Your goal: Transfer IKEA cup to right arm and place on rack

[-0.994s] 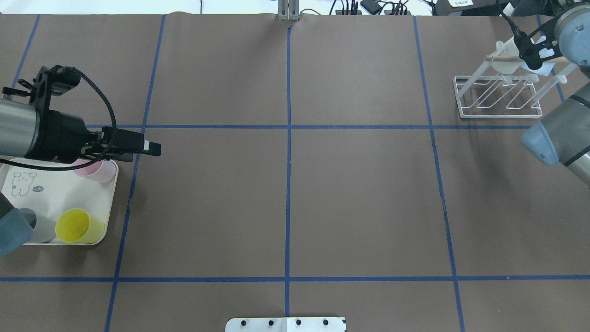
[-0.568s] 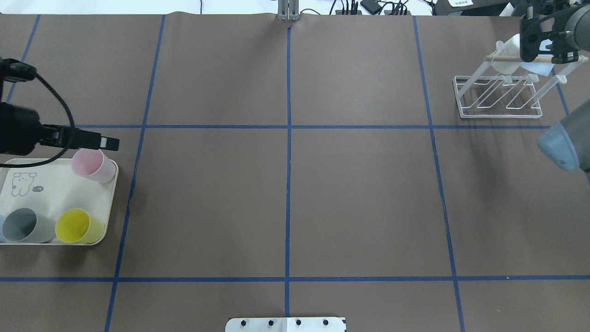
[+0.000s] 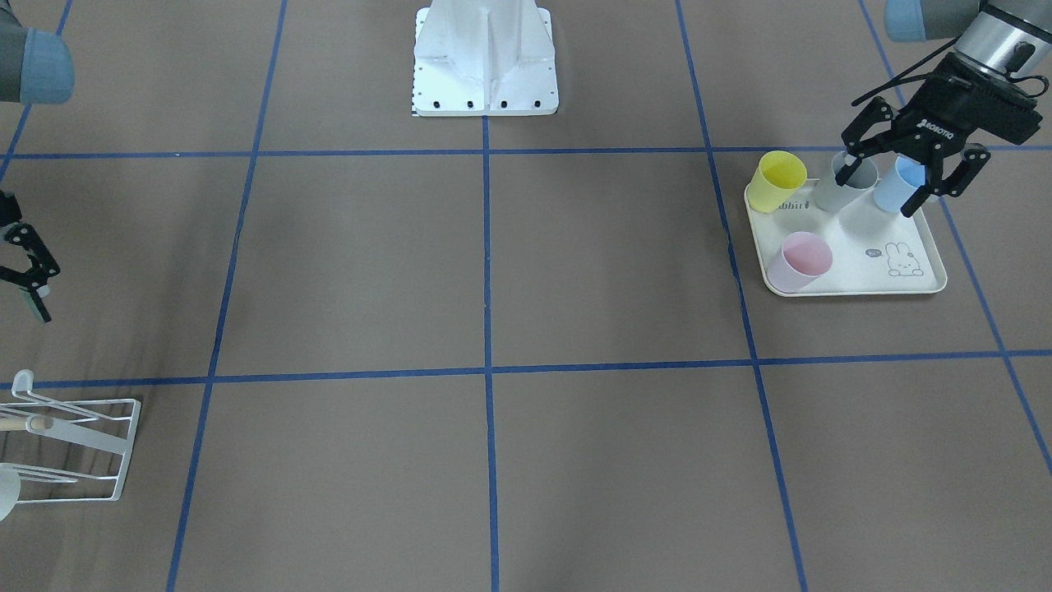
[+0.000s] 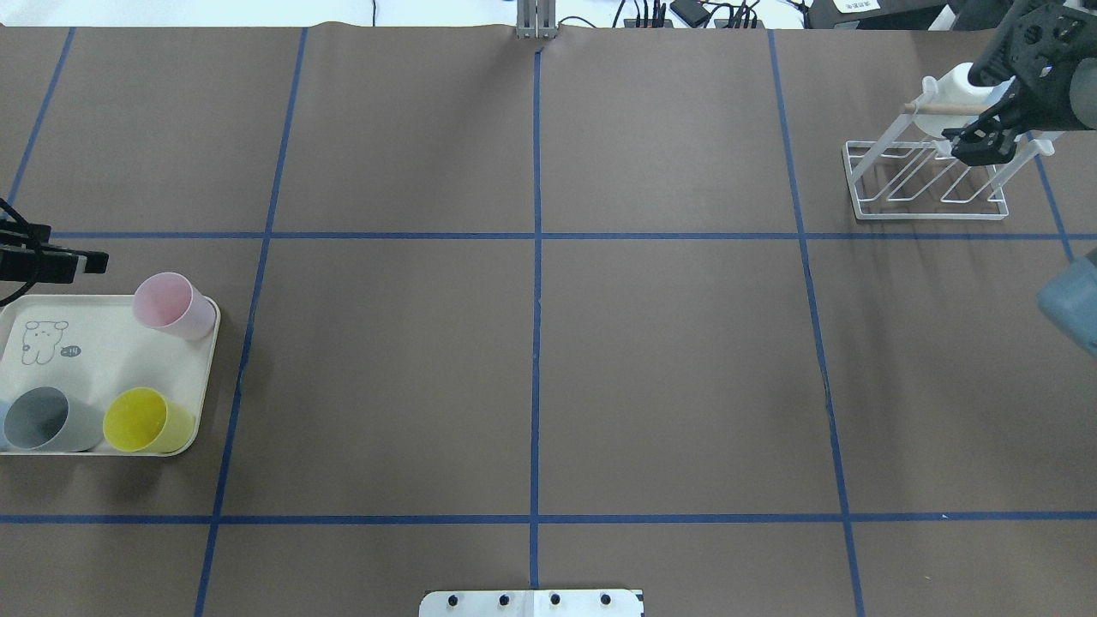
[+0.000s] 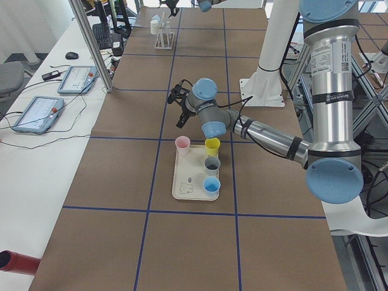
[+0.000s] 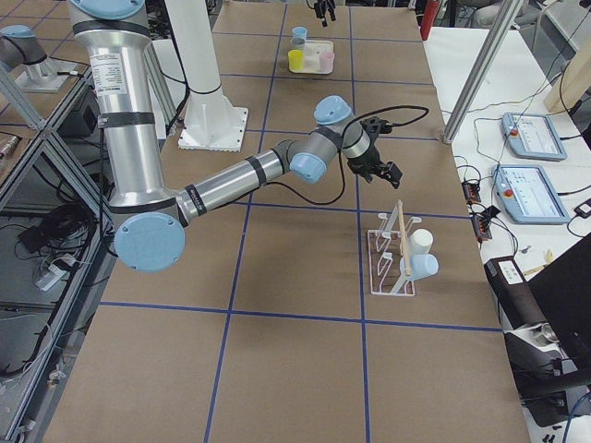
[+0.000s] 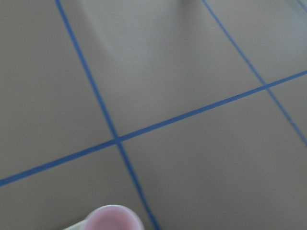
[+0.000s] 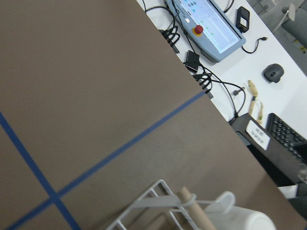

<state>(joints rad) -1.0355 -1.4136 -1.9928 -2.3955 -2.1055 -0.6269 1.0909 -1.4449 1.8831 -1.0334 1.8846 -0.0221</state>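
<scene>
The small white wire-frame rack (image 4: 930, 180), with its thin prongs and light wooden rod, stands near the bench's far right corner, close to the operators' edge. Two cups hang on it side by side on the side nearest the operators' edge: a white plastic cup (image 6: 421, 242) and a pale blue plastic cup (image 6: 427, 268).

The right gripper (image 4: 981, 144) hovers above the rack, clear of both cups. Its jaws are spread apart and have hold of nothing.

At the bench's left edge lies a cream rectangular tray (image 4: 86, 360) printed with a rabbit. Four more cups stand upright on it. A pink plastic cup (image 4: 171, 304) is at the tray's far inner corner. A yellow plastic cup (image 4: 146, 420), a grey plastic cup (image 4: 47, 418) and a light blue cup (image 5: 211, 185) stand in a row along the side nearest the robot.

The left gripper (image 3: 879, 191) is raised above the bench, by the tray's far side near the pink cup. Its jaws are wide open and empty.
</scene>
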